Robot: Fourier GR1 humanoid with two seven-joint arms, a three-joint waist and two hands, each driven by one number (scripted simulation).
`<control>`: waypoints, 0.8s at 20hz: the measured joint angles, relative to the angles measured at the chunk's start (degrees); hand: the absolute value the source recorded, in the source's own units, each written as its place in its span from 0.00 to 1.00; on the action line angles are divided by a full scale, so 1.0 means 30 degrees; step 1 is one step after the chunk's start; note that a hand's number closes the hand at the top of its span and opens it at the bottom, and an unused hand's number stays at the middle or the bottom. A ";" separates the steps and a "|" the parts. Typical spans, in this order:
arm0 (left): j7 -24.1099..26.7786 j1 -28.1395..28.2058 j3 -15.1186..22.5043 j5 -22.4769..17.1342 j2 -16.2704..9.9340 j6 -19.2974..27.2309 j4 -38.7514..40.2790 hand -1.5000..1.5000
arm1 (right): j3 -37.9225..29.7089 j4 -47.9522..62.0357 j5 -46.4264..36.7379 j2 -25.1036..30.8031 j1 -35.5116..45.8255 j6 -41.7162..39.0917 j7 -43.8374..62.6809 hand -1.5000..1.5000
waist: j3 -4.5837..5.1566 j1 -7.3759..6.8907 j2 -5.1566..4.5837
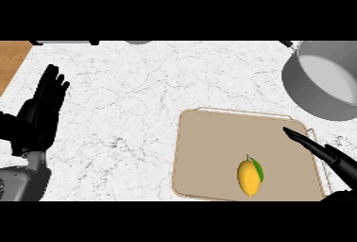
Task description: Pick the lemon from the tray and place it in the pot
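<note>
The lemon lies low on the tray, untouched, and the right hand, fingers straight at lower right, could nudge it rolling away from the upper-right pot.

Counter: we note white marble look, grey veins, smooth.
Pot: grey metal, dull sheen.
Tray: tan, matt, smooth.
Lemon: yellow, slightly glossy.
Hands: matt black.
</note>
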State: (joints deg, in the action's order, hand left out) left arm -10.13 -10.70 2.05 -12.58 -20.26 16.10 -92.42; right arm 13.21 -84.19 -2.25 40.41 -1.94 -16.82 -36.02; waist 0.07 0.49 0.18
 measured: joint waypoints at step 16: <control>-0.0136 -0.0024 -0.1308 0.0897 0.0977 -0.1349 0.0055 0.50 | -0.0052 -0.1917 -0.4151 -0.3140 -0.0885 -0.0084 0.3932 0.00 | -0.0019 -0.0126 -0.0055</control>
State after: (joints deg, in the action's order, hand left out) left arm -10.53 -10.77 -1.87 -9.89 -17.32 12.05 -92.26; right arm 13.05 -89.94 -14.70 30.99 -4.59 -17.07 -24.22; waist 0.01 0.11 0.02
